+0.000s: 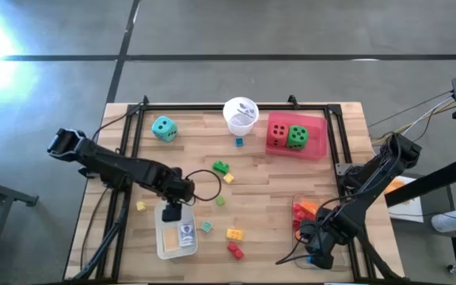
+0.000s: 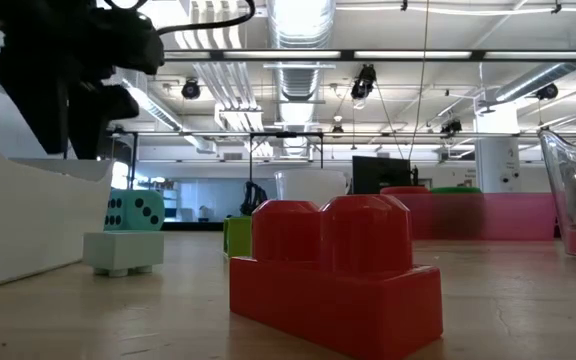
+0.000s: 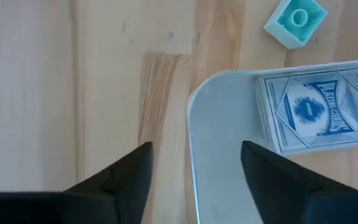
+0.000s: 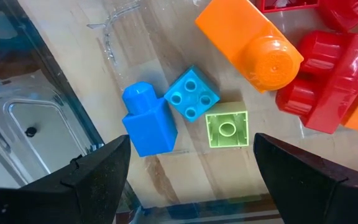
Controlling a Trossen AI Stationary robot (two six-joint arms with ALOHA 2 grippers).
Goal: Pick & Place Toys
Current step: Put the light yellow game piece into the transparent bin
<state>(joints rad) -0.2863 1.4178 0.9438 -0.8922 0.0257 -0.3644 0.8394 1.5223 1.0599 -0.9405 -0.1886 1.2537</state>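
Observation:
My left gripper (image 1: 171, 212) hangs open, pointing down over the far end of a white tray (image 1: 165, 247). In the left wrist view its fingers stand on either side of the tray's rounded corner (image 3: 194, 106). A blue-backed card pack (image 3: 309, 112) lies flat in the tray. A teal brick (image 3: 295, 22) rests on the table just beyond. My right gripper (image 1: 317, 239) is open above a clear tray (image 1: 298, 199), which holds blue (image 4: 148, 124), green (image 4: 227, 129), orange (image 4: 253, 43) and red (image 4: 328, 81) bricks. Loose bricks (image 1: 234, 234) lie mid-table.
A teal die (image 1: 164, 128) sits far left, well apart from a white cup (image 1: 241, 115). Red (image 1: 279, 133) and green (image 1: 297, 136) dice lie in a pink tray (image 1: 321, 142). A red brick (image 2: 333, 275) is nearest the front edge. Black rails (image 1: 133, 127) border the table.

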